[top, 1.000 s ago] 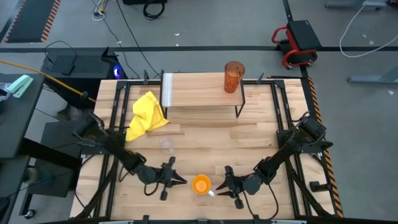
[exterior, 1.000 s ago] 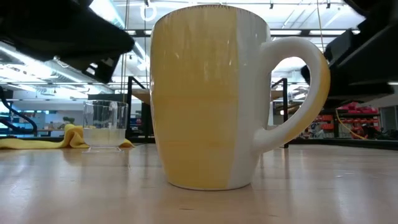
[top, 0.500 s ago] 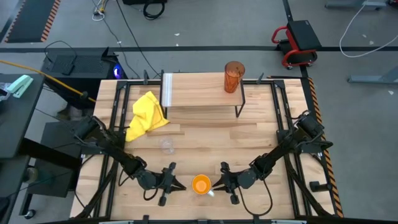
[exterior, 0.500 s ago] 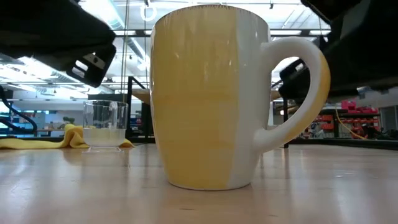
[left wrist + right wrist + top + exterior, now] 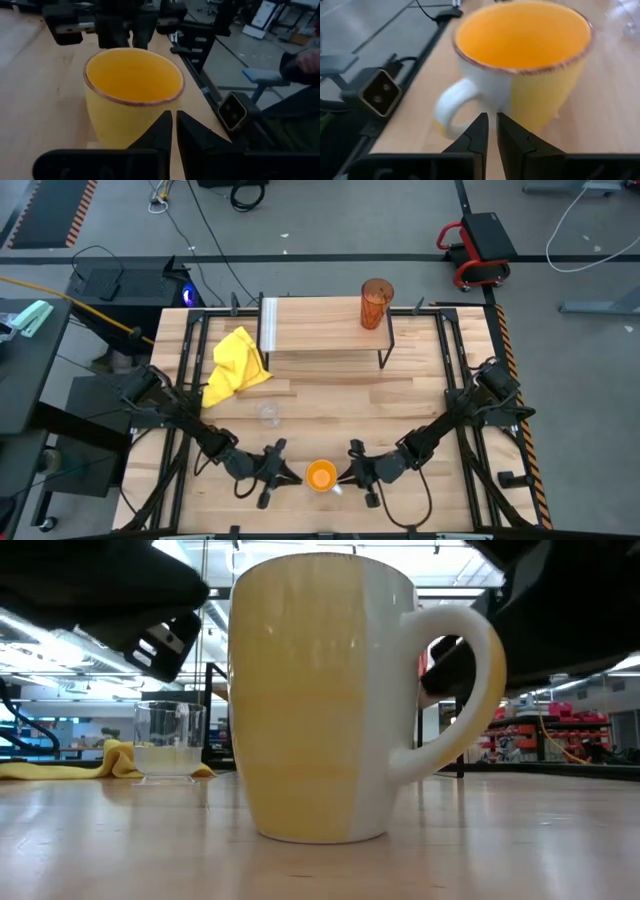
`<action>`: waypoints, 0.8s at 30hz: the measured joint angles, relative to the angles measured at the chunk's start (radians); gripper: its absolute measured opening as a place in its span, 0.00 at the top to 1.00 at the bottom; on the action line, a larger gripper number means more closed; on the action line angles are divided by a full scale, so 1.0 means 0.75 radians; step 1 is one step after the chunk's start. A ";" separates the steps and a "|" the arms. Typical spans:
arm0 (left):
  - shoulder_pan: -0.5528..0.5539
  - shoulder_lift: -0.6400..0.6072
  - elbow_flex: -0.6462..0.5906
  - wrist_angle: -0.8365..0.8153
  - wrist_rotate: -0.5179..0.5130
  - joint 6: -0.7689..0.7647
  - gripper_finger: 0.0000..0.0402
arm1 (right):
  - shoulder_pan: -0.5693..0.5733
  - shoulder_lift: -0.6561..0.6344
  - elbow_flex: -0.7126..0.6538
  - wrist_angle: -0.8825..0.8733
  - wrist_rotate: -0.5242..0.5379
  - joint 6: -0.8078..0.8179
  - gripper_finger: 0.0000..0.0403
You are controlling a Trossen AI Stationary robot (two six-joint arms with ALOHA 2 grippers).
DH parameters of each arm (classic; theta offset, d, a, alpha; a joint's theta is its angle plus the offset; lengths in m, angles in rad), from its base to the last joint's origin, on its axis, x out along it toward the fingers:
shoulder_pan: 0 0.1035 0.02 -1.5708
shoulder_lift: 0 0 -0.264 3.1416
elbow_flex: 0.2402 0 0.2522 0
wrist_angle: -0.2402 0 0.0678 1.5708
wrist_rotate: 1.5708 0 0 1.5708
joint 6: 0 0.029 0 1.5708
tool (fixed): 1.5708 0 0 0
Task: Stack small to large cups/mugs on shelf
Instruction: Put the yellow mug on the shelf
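The orange mug (image 5: 321, 476), white outside on the handle side, stands upright on its base near the table's front edge. Its handle (image 5: 454, 111) points toward the near right. My right gripper (image 5: 343, 478) is shut at the mug's right side, just beyond the handle. My left gripper (image 5: 297, 476) is shut close to the mug's left wall (image 5: 125, 120). The small clear glass cup (image 5: 267, 414) stands on the table farther back. The amber tumbler (image 5: 376, 302) stands upright at the right end of the shelf (image 5: 320, 330). My right gripper has its shut fingertips (image 5: 481, 125) against the mug's white outer wall (image 5: 495, 102) beside the handle. They come nearly level, slanting down, from the table's right. The mug stands upright on the table. My left gripper is beside the mug's left wall; I cannot tell whether it touches.
A crumpled yellow cloth (image 5: 236, 365) lies left of the shelf, partly under its left end. Black frame rails (image 5: 458, 360) run along the table's sides. Bare wood lies between the shelf and the mug.
My right gripper has moved toward the table's left, up to the mug beside its handle. The mug has slid a little toward the table's left and stays upright.
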 joint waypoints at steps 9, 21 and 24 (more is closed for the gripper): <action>0.026 -0.001 0.000 0.053 0.000 -0.132 0.93 | 0.012 0.000 -0.001 -0.020 0.001 0.040 0.89; 0.027 -0.001 0.000 0.051 -0.016 -0.115 0.93 | 0.017 0.000 -0.002 -0.017 0.001 0.049 0.89; 0.027 -0.001 -0.001 0.069 -0.050 -0.114 0.94 | 0.016 0.000 -0.002 -0.017 0.002 0.048 0.89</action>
